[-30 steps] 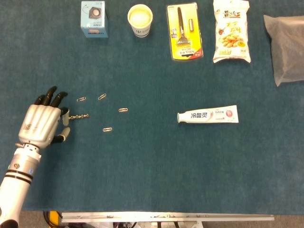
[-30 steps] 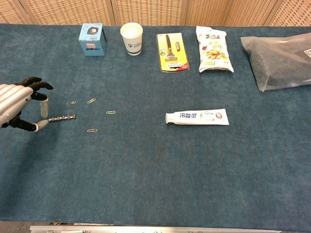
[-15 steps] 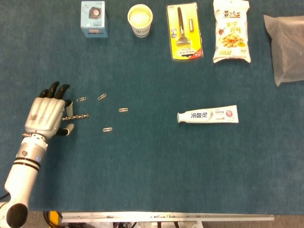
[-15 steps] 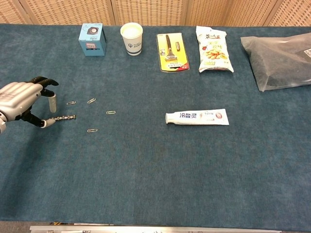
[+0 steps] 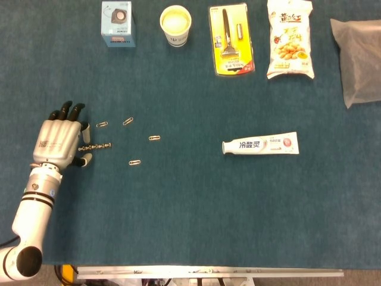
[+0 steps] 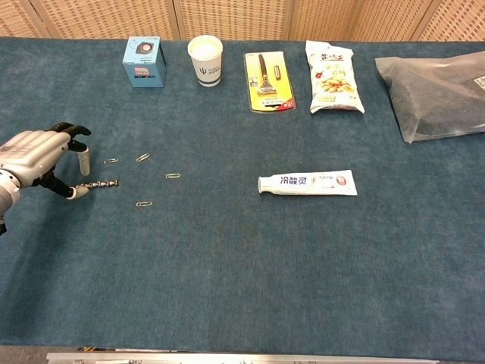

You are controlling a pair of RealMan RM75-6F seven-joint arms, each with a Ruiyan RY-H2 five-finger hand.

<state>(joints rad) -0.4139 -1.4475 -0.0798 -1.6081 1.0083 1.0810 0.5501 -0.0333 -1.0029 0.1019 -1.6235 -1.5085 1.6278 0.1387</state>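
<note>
The short linked chain (image 5: 99,146) lies flat on the desk (image 5: 196,208), its long axis running straight out from the thumb side of the left robot hand (image 5: 59,140), with its near end at the fingertips. The fingers are spread and curved above that end, and whether they already pinch it I cannot tell from either view. Loose paper clips (image 5: 154,138) lie scattered just beyond the chain's far end, a toothpaste tube (image 5: 260,143) is well further out, and the right robot hand is in neither view, so the left is the nearer one.
</note>
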